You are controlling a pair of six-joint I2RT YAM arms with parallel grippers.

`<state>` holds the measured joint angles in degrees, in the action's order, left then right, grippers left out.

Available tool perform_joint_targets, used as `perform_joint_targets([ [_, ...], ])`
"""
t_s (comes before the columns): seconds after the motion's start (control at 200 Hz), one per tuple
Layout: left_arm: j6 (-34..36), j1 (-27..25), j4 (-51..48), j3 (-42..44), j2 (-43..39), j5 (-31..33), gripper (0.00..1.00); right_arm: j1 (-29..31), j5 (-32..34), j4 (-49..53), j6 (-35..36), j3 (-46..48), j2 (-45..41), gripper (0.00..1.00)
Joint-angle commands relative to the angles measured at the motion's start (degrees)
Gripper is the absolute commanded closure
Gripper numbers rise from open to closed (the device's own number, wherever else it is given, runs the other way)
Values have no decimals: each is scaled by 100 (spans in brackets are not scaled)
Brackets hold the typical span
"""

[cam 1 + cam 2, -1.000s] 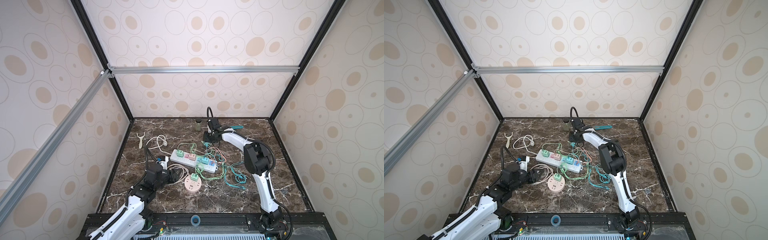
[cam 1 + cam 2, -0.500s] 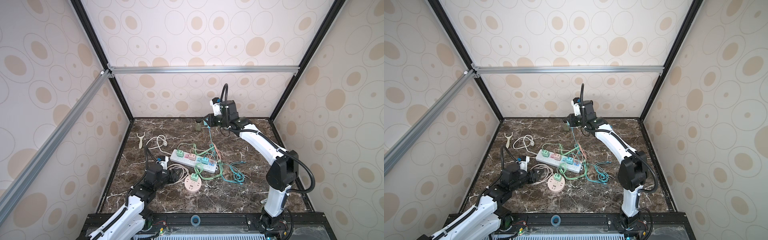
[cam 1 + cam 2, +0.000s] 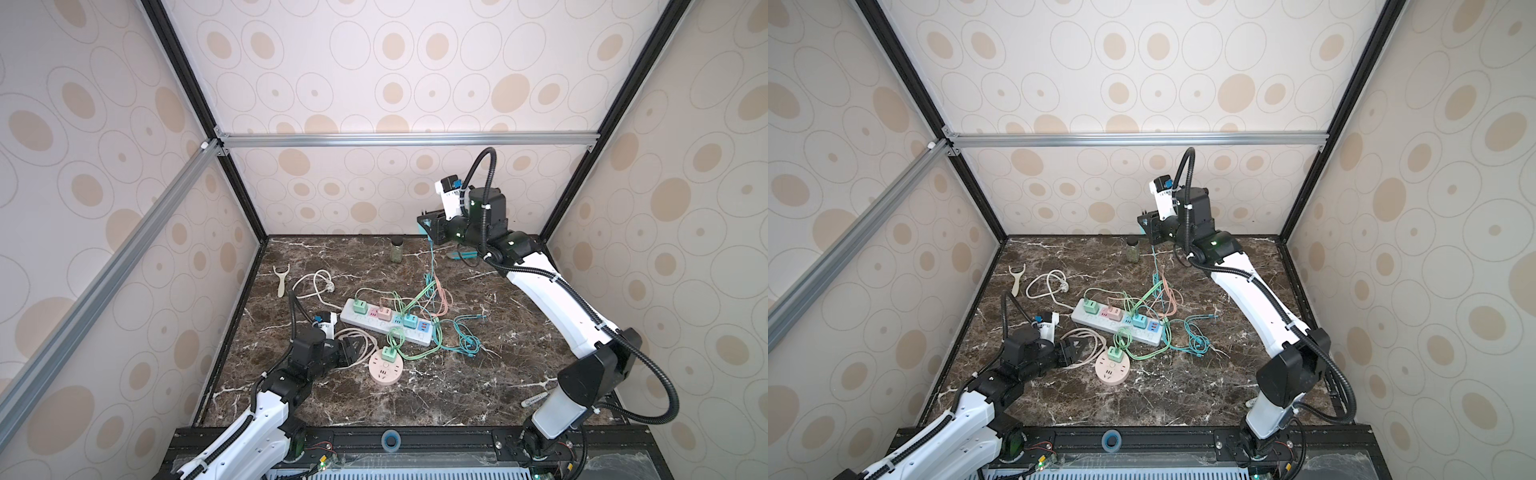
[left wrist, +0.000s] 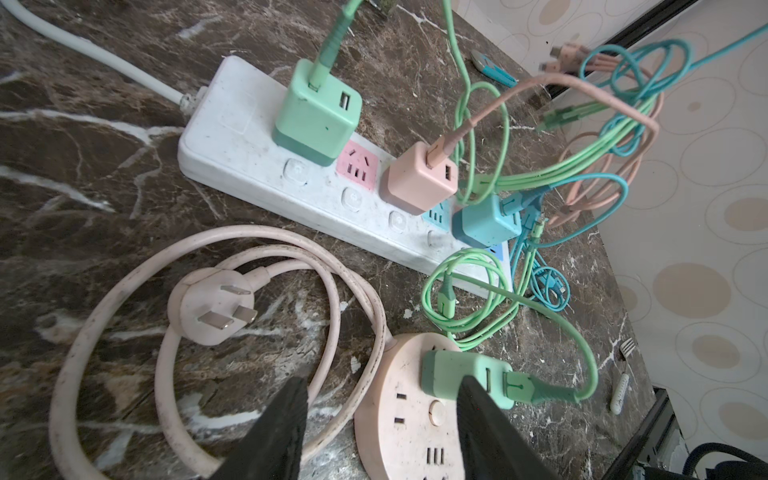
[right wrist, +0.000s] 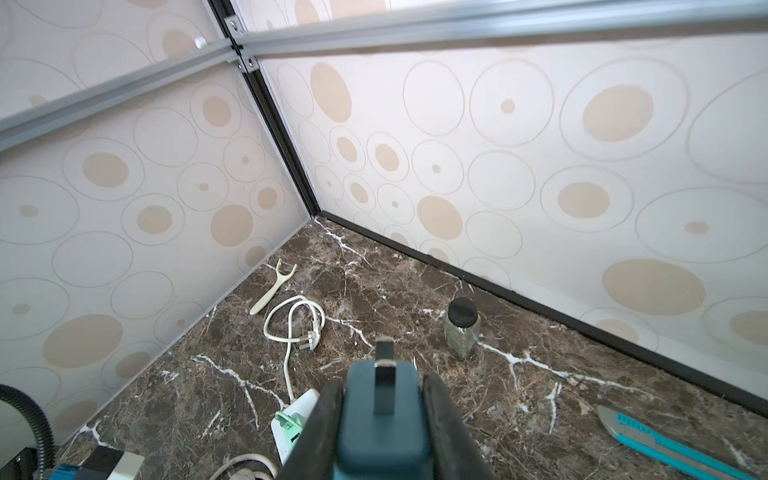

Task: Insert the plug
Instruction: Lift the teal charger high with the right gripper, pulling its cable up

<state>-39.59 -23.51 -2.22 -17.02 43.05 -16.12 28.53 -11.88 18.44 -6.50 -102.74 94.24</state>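
In both top views one strip (image 3: 413, 338) (image 3: 1142, 337) lies mid-tabletop and carries three chargers: a green charger (image 3: 360, 307), a pink charger (image 3: 384, 314) and a teal charger (image 3: 409, 321). One round socket (image 3: 380, 374) sits nearer the front edge with a fourth charger (image 3: 390, 354), also green, in it. The right gripper (image 3: 428, 224) is raised high over the back edge, clenched on the one teal plug (image 3: 424, 225). Its cable (image 3: 432, 266) hangs down to the tangle. One jar (image 3: 397, 249) stands by the back edge, one peeler (image 3: 281, 280) lies near the back left corner, and one knife (image 3: 463, 254) lies back right.

In the left wrist view the left gripper (image 4: 382, 382) has its two fingers apart, grasping nothing, above the round socket's rim. One loose pink plug (image 4: 208, 307) lies inside its coiled cord.

In the right wrist view the plug (image 5: 382, 415) is pinched between both fingers (image 5: 324, 415), with two pins pointing forward. The jar (image 5: 461, 332) holds greenish grains under a black lid.
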Motion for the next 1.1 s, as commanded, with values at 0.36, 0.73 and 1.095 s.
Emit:
perform_joint_targets([
  [0.36, 106, 29, 32, -108, -60, 39, 42, -143, 948, -181, 977, -542, -480, 86],
  [0.73, 108, 27, 15, -108, -53, 24, 42, -445, 1862, -317, 2115, -1256, -363, 87],
  [1.095, 260, 30, 249, -315, -305, -421, 42, -444, 2098, -560, 2367, -832, -543, 87],
])
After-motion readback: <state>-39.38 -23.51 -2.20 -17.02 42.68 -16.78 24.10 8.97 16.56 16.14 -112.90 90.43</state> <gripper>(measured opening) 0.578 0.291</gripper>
